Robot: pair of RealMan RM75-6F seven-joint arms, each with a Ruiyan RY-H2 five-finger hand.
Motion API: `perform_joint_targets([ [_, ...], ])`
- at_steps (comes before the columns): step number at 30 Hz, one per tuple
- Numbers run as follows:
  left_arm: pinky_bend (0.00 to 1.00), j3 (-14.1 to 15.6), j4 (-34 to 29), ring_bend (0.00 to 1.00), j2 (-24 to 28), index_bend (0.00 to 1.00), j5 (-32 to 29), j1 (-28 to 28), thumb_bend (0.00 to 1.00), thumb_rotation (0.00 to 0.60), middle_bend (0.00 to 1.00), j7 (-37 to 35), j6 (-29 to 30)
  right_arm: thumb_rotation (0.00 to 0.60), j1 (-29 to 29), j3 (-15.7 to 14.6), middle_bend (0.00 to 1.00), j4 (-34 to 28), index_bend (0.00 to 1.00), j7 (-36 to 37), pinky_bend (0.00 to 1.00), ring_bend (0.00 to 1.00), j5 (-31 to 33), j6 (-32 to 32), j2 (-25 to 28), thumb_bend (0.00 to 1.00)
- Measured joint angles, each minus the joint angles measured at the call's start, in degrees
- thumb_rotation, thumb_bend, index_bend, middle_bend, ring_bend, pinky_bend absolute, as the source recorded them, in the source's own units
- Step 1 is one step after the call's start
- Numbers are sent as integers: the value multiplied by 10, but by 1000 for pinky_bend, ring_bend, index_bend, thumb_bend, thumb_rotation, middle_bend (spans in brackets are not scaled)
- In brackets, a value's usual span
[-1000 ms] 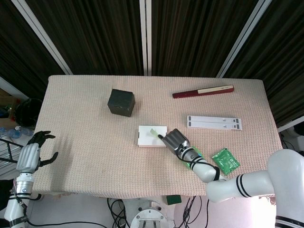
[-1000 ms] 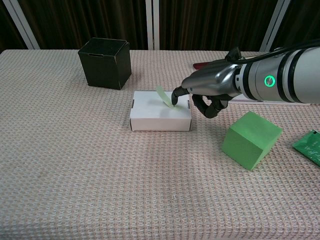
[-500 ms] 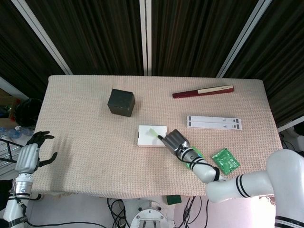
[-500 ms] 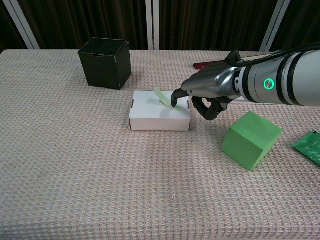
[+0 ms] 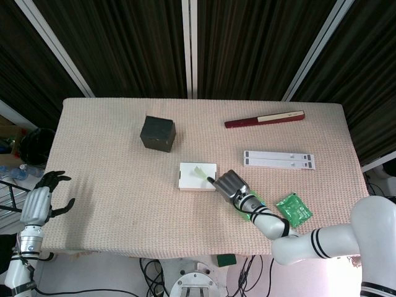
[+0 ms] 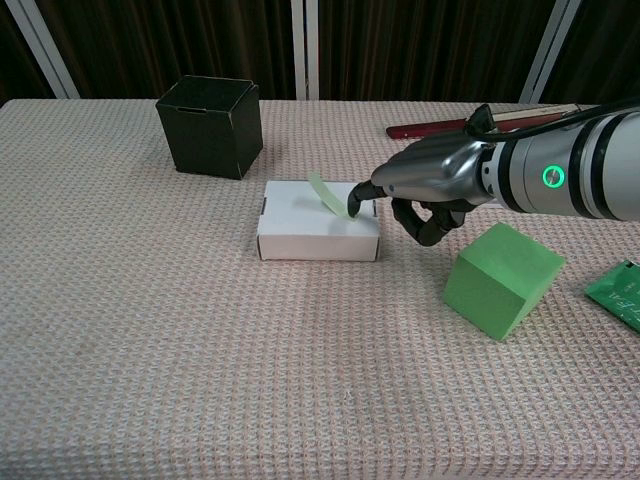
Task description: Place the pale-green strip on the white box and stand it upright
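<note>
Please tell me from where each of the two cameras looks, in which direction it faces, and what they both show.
Head view: high above, looking down on the whole table; shows left hand off the table edge and right hand.
Chest view: low at the near edge, looking across; shows only the right hand.
Shared: right hand pinching the pale-green strip over the white box, black box, green cube.
</note>
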Motion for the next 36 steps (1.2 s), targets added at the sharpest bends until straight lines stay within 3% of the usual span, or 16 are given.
perform_joint_targets([
  [36,202,0,1,82,-1,299,0,1,253,600,159,0,1,600,-10,0,1000,-18,181,-2,792,955,-17,12,8,1000],
])
